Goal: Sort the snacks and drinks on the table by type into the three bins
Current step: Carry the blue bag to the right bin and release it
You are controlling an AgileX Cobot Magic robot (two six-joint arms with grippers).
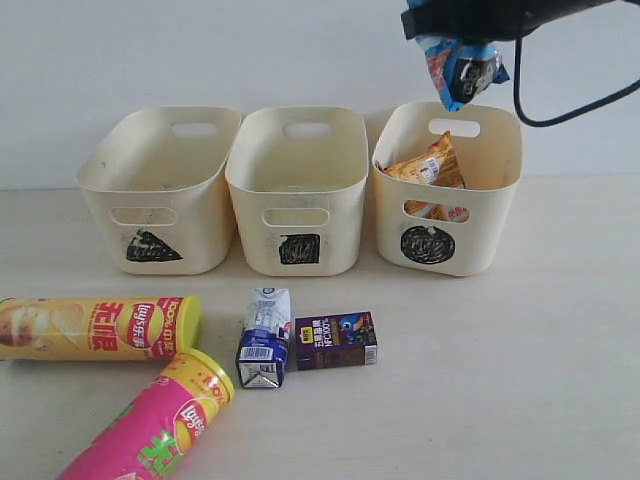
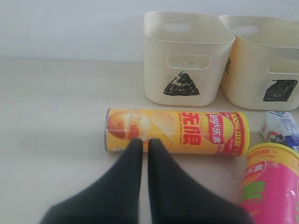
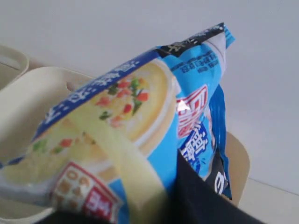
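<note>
My right gripper (image 1: 462, 42) is shut on the blue-and-white bag (image 1: 458, 68) (image 3: 140, 126), hanging above the right bin (image 1: 448, 190), which holds the orange bag (image 1: 430, 170). The middle bin (image 1: 298, 185) and left bin (image 1: 160, 185) show nothing inside. The yellow chip can (image 1: 100, 327) (image 2: 177, 131) and pink chip can (image 1: 150, 425) (image 2: 271, 182) lie on the table (image 1: 500, 380) at the front left. The blue-and-white carton (image 1: 264, 338) and purple carton (image 1: 336, 341) lie in the middle. My left gripper (image 2: 145, 142) is shut on nothing, held above the table well back from the yellow can.
A black cable (image 1: 560, 110) loops down from the right arm by the pale back wall. The triangle-marked bin (image 2: 187, 58) and the square-marked bin (image 2: 266, 65) stand behind the cans in the left wrist view.
</note>
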